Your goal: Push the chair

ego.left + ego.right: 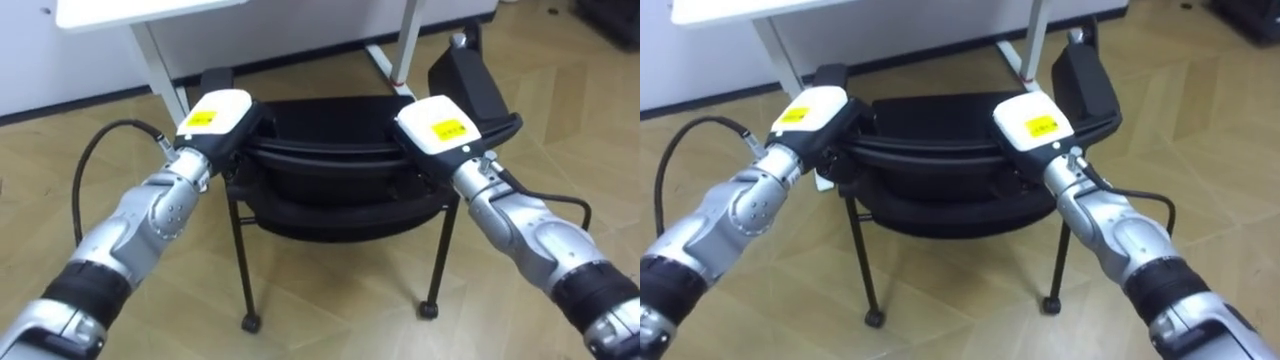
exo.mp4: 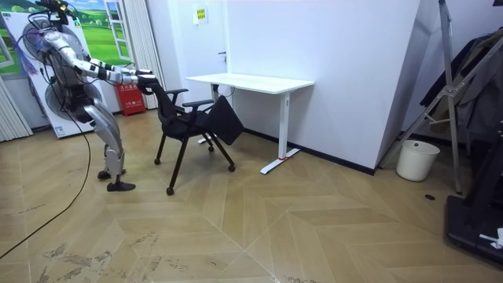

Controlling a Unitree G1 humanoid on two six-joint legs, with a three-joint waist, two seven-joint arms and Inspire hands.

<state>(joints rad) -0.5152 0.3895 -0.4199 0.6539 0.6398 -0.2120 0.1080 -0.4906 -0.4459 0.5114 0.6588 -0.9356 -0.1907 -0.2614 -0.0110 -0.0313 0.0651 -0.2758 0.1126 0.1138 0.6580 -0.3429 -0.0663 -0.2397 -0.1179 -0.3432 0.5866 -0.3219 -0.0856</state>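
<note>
A black chair [image 1: 340, 190] on thin legs stands on the wood floor in front of me, its backrest towards me. My left hand [image 1: 215, 112] lies on the left end of the backrest's top edge. On the right end lies my right hand [image 1: 437, 125]. In the right eye view the chair [image 1: 940, 190] sits between the left hand [image 1: 810, 108] and the right hand [image 1: 1032, 120]. In the room view I stand upright behind the chair [image 2: 185, 118] with both arms stretched forward to its backrest.
A white desk [image 1: 150, 10] stands just beyond the chair, with its legs [image 1: 405, 50] on the floor to either side. A black bag-like object [image 1: 465, 75] sits at the chair's far right. In the room view a white bucket [image 2: 414, 159] stands by the wall.
</note>
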